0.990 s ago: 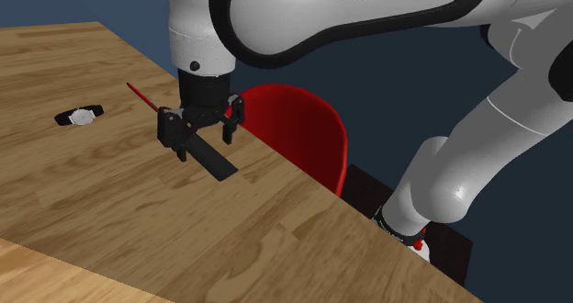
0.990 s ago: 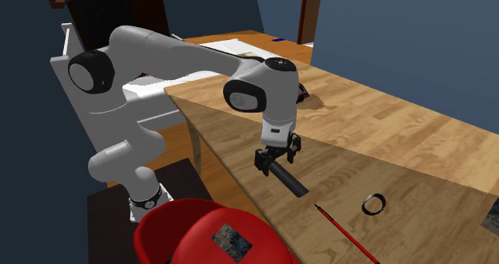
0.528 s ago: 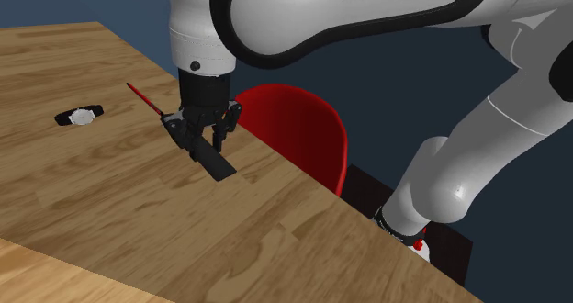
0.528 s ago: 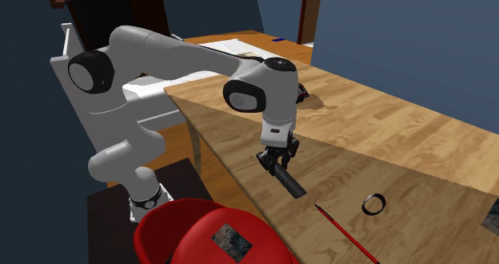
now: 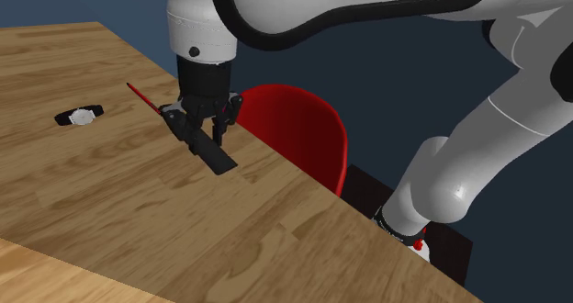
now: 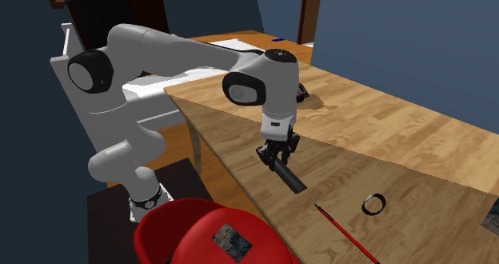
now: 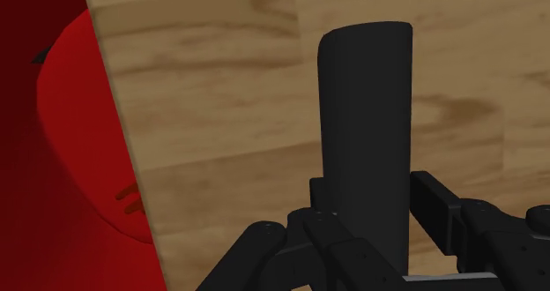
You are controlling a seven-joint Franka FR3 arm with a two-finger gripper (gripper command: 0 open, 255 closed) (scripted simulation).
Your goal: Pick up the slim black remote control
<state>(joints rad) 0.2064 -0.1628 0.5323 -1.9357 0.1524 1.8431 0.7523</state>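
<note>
I've closed my gripper [image 5: 204, 125] on the slim black remote control [image 5: 211, 154] and am lifting it. My two fingers [image 7: 441, 205] are pressing in narrow against its long sides, one on each flank, with no gap showing in the wrist view. The remote is sticking out beyond my fingertips as a long dark slab with a rounded far end.

In the shoulder view it's slanting down from my grip towards the view's lower right, over the wooden table [image 5: 110, 218]. I'm gripping its upper end, and the lower end is hanging close to the wood. I can't tell whether that tip is touching the surface or just clear of it.

I'm working right along the table's edge, and the red chair [image 5: 303, 136] is sitting just past that edge, beside me.

A thin red pencil [image 6: 345, 234] is lying on the table near the remote's free end, apart from it, towards the second exterior view's lower right. A wristwatch [image 5: 81, 117] is resting flat on the wood well apart from me, off to the shoulder view's left.

My white arm is coming down almost vertically onto the grip.
</note>
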